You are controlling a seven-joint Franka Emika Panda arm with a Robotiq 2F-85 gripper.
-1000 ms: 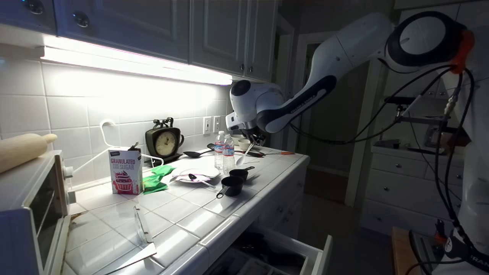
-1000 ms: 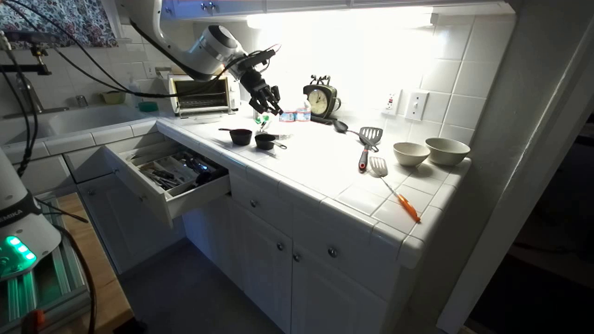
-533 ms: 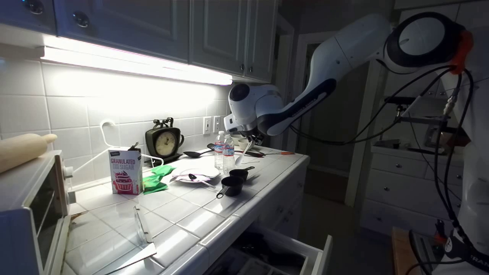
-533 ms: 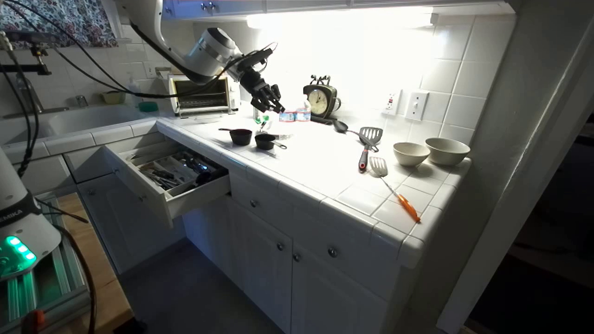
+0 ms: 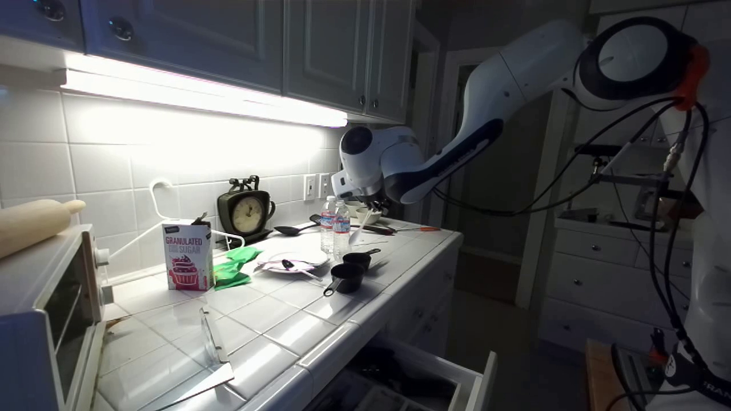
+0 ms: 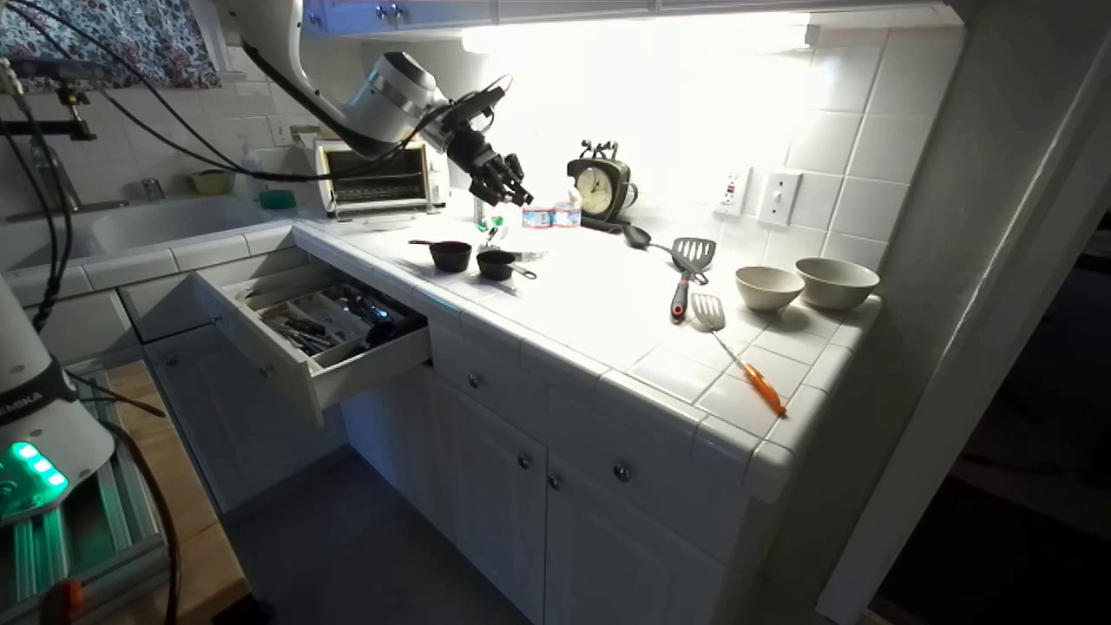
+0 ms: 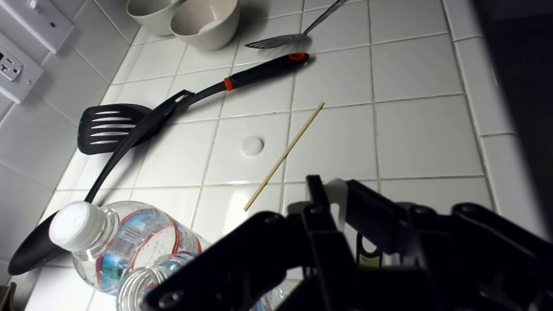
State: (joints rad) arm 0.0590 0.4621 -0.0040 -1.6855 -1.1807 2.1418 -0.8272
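Observation:
My gripper (image 7: 332, 185) is shut on a white plastic spoon (image 5: 355, 234), whose pale handle (image 7: 340, 190) shows between the fingertips in the wrist view. In an exterior view the spoon slants down with its bowl lowest, above the tiled counter. Close beside it stand two clear water bottles; the capped bottle (image 7: 142, 242) and the uncapped bottle (image 7: 140, 285) are left of the fingers in the wrist view. Two black measuring cups sit nearby, a nearer cup (image 5: 346, 277) and a second cup (image 5: 358, 260). The spoon is hard to make out against the glare in an exterior view.
A wooden stick (image 7: 285, 155), a white cap (image 7: 252, 146), a slotted turner (image 7: 113, 128) and bowls (image 7: 206, 23) lie beyond the gripper. A sugar box (image 5: 188, 257), plates (image 5: 305, 257) and a scale clock (image 5: 246, 211) stand farther along. A drawer (image 6: 364, 378) juts out below.
The gripper has shifted slightly upward and, in an exterior view, a little left toward the bottles, carrying the spoon along. Nothing on the counter has moved.

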